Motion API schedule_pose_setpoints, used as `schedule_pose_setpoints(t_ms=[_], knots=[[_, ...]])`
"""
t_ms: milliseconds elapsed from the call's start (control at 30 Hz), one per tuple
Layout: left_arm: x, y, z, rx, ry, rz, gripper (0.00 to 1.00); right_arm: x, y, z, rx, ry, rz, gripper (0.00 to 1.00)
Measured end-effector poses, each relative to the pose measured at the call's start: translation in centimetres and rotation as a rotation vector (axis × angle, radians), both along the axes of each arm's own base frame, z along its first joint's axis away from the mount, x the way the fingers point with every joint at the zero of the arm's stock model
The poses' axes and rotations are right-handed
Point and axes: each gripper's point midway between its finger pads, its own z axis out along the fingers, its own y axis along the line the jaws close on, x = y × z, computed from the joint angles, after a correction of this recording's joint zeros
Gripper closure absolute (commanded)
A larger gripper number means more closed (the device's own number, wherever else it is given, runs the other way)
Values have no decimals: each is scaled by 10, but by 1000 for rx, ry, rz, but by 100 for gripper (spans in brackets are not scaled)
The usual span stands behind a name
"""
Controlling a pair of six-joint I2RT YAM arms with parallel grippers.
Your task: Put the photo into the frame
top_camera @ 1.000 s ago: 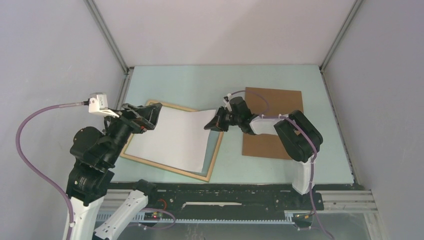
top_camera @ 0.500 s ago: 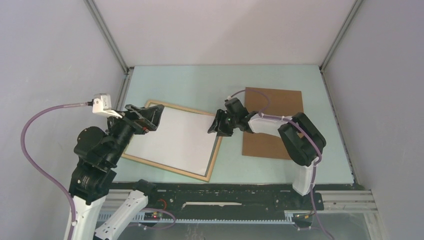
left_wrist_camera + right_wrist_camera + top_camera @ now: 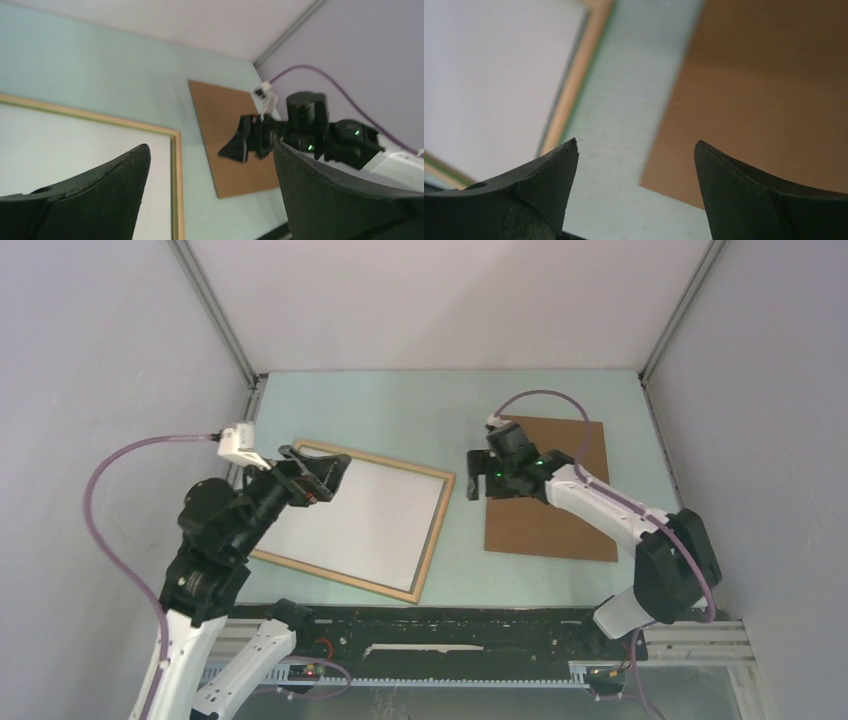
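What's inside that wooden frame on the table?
A white sheet lies flat inside the frame. Only its blank face shows, so any picture on its underside is hidden. The left arm blocks the view of the frame's left side.

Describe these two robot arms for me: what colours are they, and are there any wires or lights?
Both the left arm and right arm mix white links with bulky black joints. A purple cable runs to each wrist. The fingers are black, curved wedges. Small green lights glow on the right wrist.
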Motion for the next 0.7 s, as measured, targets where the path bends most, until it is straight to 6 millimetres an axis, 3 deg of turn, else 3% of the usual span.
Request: schedule_pose_setpoints(t_ms=[167, 333, 433, 600, 700], knots=[[26, -43, -57, -9, 183, -145, 0, 14, -91, -9, -93, -1, -177, 6], [34, -129, -133, 38, 435, -368, 1, 15, -171, -29, 7, 100, -408, 6], [29, -183, -175, 65, 565, -479, 1, 24, -214, -28, 122, 114, -553, 7], [35, -249, -233, 106, 753, -514, 0, 36, -263, -20, 211, 66, -705, 7], [46, -274, -256, 107, 811, -469, 0, 36, -289, -23, 208, 61, -780, 8]])
